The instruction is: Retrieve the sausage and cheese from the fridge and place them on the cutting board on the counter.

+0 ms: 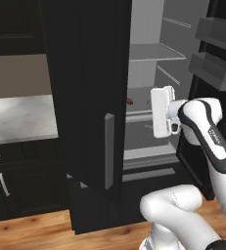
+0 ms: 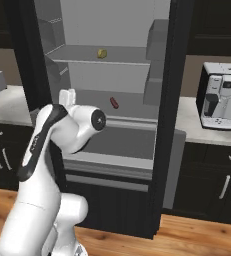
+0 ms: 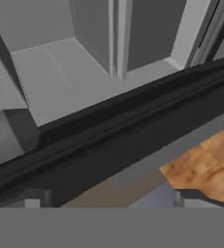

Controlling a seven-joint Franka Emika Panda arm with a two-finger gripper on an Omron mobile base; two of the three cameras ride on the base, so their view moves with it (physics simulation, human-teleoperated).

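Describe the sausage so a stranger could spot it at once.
Look into the open black fridge, at the grey shelf below the one holding the yellowish cheese. The sausage lies there alone: a small dark reddish-brown cylinder with rounded ends.

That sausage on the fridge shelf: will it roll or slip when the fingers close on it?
The sausage is a short cylinder with rounded ends lying alone on a smooth shelf of the fridge, so a nudge from the side would probably roll it. Its skin looks glossy, so it may slip. It looks stiff enough to lift from the middle.
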